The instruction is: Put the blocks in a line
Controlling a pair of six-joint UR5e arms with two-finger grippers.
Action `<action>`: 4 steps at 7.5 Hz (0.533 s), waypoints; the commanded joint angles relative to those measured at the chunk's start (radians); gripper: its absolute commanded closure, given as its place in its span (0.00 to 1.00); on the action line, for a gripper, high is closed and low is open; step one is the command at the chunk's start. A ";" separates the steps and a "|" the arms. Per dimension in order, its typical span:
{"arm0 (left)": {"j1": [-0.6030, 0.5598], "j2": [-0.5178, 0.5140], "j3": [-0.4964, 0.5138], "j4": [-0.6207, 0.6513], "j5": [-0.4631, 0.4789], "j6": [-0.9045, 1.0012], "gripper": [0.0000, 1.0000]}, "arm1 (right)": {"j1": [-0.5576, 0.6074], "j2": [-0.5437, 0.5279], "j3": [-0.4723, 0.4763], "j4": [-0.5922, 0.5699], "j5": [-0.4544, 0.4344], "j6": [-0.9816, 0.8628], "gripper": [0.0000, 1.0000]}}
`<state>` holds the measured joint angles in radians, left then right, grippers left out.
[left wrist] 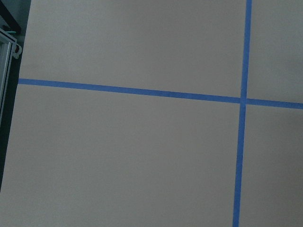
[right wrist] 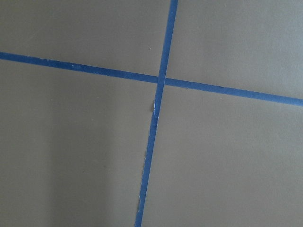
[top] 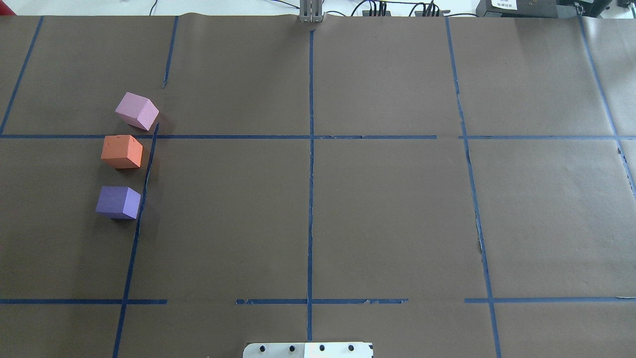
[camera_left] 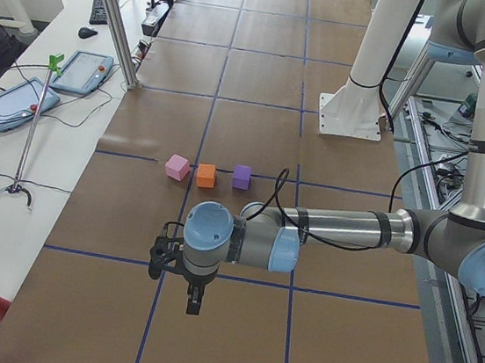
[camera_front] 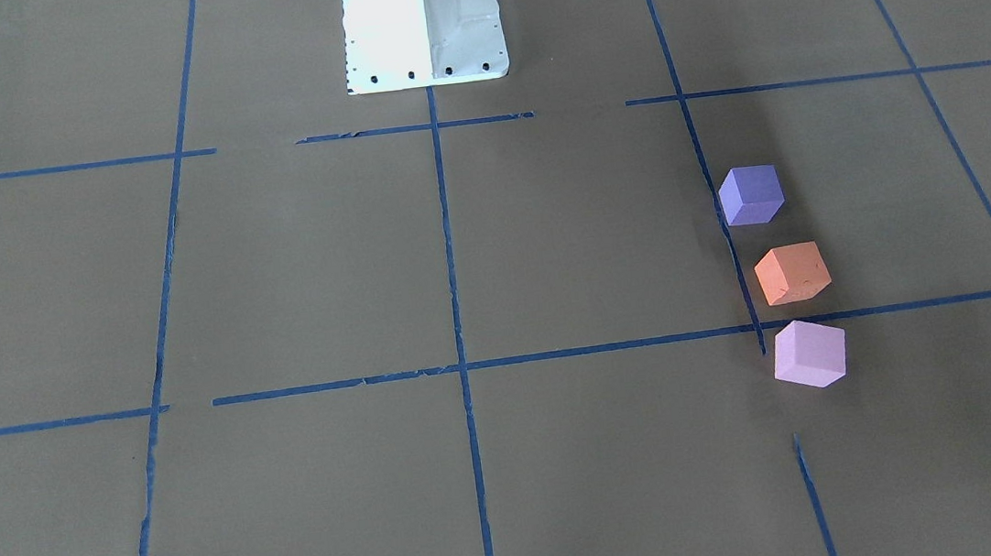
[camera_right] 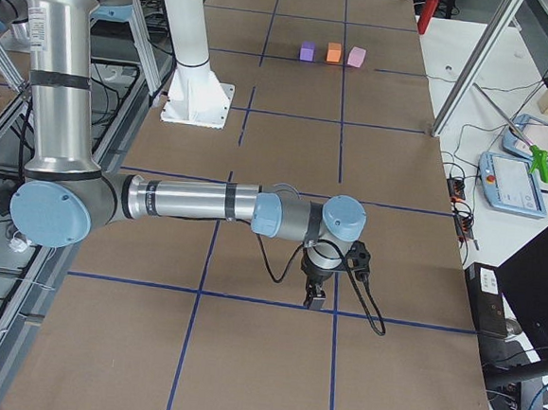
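Well apart from the left jaws, whose state cannot be told, the purple foam cube (top: 118, 202), orange foam cube (top: 121, 151) and pink foam cube (top: 136, 111) are aligned.

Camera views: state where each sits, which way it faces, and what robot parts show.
Front-facing: across the table, facing the robot, steeply down; white base pedestal.
Overhead: behind the robot, forward and down; pedestal's edge.
Exterior left: robot's-left table end; left arm, left gripper.
Exterior right: opposite end; right arm, right gripper.
Left wrist: down on blue tape; no robot.
Right wrist: likewise.
Shared: exterior views all show orange foam cube, violet-blue foam cube, pale pink foam cube.
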<state>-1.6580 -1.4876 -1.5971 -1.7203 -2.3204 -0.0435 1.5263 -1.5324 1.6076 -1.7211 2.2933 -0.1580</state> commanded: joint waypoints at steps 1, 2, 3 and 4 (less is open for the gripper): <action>0.041 -0.002 -0.032 0.021 -0.001 -0.001 0.00 | 0.000 0.000 0.000 0.000 0.000 0.000 0.00; 0.041 -0.002 -0.033 0.024 -0.001 -0.001 0.00 | 0.000 0.000 0.000 0.000 0.000 0.000 0.00; 0.041 -0.002 -0.032 0.025 -0.001 -0.001 0.00 | 0.000 0.000 0.000 0.000 0.000 0.000 0.00; 0.041 -0.002 -0.038 0.042 -0.002 -0.001 0.00 | 0.000 0.000 0.000 0.000 0.000 0.000 0.00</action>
<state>-1.6176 -1.4894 -1.6300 -1.6929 -2.3212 -0.0445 1.5263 -1.5324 1.6076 -1.7211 2.2933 -0.1580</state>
